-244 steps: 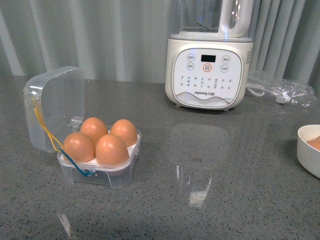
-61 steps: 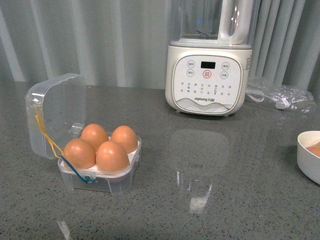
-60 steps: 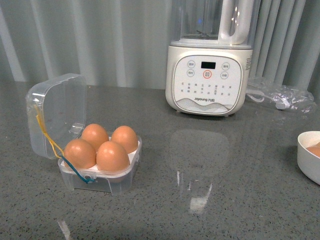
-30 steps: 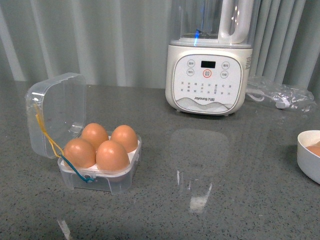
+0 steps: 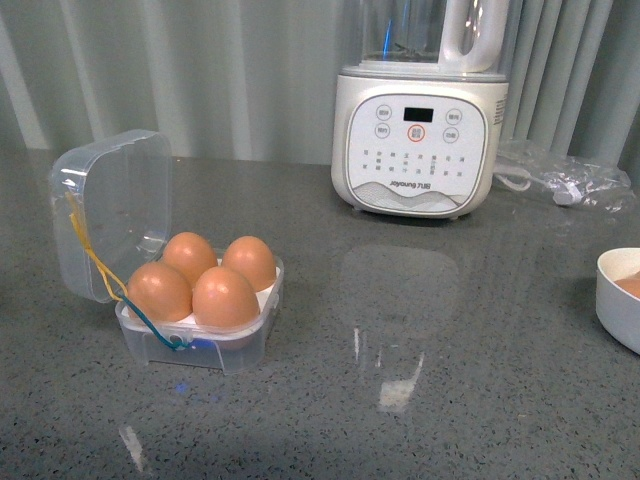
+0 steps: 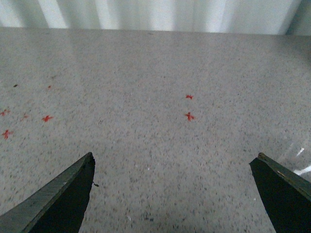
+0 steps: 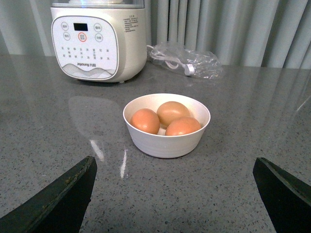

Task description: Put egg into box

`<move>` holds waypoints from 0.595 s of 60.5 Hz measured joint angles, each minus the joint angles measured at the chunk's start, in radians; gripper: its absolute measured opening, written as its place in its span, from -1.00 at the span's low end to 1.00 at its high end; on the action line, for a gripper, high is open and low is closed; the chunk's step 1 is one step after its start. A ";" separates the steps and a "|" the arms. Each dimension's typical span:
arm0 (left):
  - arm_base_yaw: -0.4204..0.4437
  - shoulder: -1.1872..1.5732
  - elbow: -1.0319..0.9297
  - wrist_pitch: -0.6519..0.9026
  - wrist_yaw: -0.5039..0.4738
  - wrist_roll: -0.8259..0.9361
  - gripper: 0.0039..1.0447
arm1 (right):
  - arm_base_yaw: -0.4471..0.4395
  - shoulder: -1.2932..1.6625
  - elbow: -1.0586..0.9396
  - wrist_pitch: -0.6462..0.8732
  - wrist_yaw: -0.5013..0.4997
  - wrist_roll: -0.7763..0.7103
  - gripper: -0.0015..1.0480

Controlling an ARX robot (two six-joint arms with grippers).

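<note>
Already the egg sits in the box, which stands in front of the blender and off to its left, lid tipped back, all four holes filled, and bare surface open around its edges. Both tools are released, jaws spread wide and empty. The left tool is over bare speckled surface, while the right tool faces the white bowl of three eggs, in front of the blender, to its right.
</note>
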 joint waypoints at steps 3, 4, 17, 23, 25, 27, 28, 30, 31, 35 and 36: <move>0.000 0.013 0.025 -0.011 0.009 -0.005 0.87 | 0.000 0.000 0.000 0.000 0.000 0.000 0.86; 0.001 0.018 0.037 -0.016 0.018 -0.010 0.87 | 0.000 0.000 0.000 0.000 0.000 0.000 0.86; -0.010 0.031 0.100 -0.083 0.093 -0.075 0.87 | 0.000 0.000 0.000 0.000 0.000 0.000 0.86; -0.036 0.025 0.097 -0.101 0.112 -0.076 0.87 | 0.000 0.000 0.000 0.000 0.000 0.000 0.86; -0.047 0.021 0.093 -0.109 0.127 -0.078 0.87 | 0.000 0.000 0.000 0.000 0.000 0.000 0.86; -0.058 0.018 0.088 -0.119 0.135 -0.077 0.87 | 0.000 0.000 0.000 0.000 0.000 0.000 0.86; -0.066 0.016 0.084 -0.121 0.135 -0.076 0.87 | 0.000 0.000 0.000 0.000 0.000 0.000 0.86; -0.076 0.015 0.079 -0.121 0.134 -0.074 0.87 | 0.000 0.000 0.000 0.000 0.000 0.000 0.86; -0.082 0.014 0.076 -0.121 0.135 -0.073 0.87 | 0.000 0.000 0.000 0.000 0.000 0.000 0.86; -0.109 0.014 0.064 -0.122 0.126 -0.069 0.87 | 0.000 0.000 0.000 0.000 0.000 0.000 0.86; -0.114 0.014 0.063 -0.124 0.126 -0.069 0.87 | 0.000 0.000 0.000 0.000 0.000 0.000 0.86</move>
